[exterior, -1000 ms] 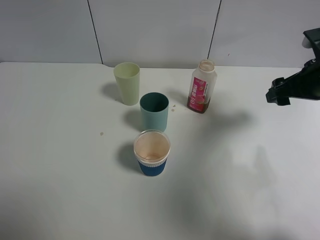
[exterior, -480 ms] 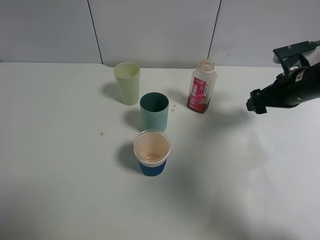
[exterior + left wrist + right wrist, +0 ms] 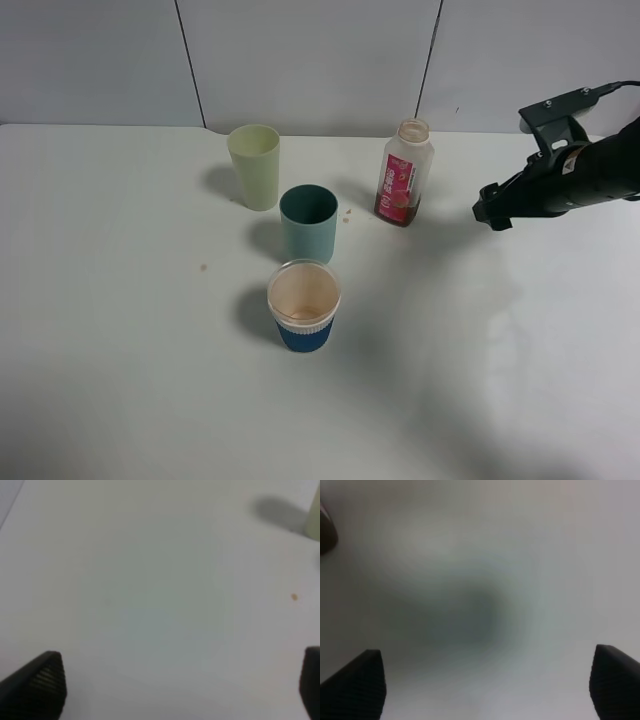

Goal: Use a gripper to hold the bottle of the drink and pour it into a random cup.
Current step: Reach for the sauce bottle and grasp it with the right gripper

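Observation:
The bottle of the drink [image 3: 405,173] stands upright at the back of the white table [image 3: 120,330], capless, with a pink-red label and a little brown drink at its base. The dark teal-green cup [image 3: 308,222] stands to its front left. My right gripper [image 3: 492,212] hovers to the right of the bottle, apart from it. In the right wrist view the right gripper [image 3: 485,685] is open and empty, and a dark edge [image 3: 326,530] shows at one corner. My left gripper [image 3: 175,690] is open and empty over bare table; it is out of the high view.
A pale yellow-green tumbler [image 3: 254,165] stands behind the teal cup, and its edge shows in the left wrist view [image 3: 315,510]. A blue-sleeved clear cup [image 3: 304,305] stands in front of the teal cup. A grey panelled wall [image 3: 310,60] runs behind the table.
My right arm has moved left, from the right edge of the view toward the bottle. The bottle and the cups have not moved.

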### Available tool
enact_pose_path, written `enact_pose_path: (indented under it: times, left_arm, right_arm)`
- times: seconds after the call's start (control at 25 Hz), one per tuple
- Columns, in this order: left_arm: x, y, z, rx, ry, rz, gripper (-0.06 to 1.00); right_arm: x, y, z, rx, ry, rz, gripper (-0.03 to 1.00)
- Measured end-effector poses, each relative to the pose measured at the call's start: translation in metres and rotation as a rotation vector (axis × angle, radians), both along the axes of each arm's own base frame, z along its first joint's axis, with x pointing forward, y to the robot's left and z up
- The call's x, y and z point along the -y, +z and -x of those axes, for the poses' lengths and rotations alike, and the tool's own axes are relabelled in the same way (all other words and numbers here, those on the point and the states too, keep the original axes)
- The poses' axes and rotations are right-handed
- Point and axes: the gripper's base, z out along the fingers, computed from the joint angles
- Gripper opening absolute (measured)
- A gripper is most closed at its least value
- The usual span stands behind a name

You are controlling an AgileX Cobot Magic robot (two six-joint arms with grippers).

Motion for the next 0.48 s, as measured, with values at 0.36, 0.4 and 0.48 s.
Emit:
enact_pose_path:
  times: [0.36,0.4,0.48]
  left_arm:
    - [0.0,0.0,0.0,0.0,0.0,0.0,0.93]
    - [0.0,0.0,0.0,0.0,0.0,0.0,0.93]
    - [0.0,0.0,0.0,0.0,0.0,0.0,0.93]
  right_arm:
    - [-0.013,0.007,-0.006,0.111,0.044,-0.033,0.81]
    - [-0.015,0.008,-0.006,0.115,0.056,-0.03,0.81]
    - [-0.017,0.008,-0.006,0.119,0.083,-0.016,0.81]
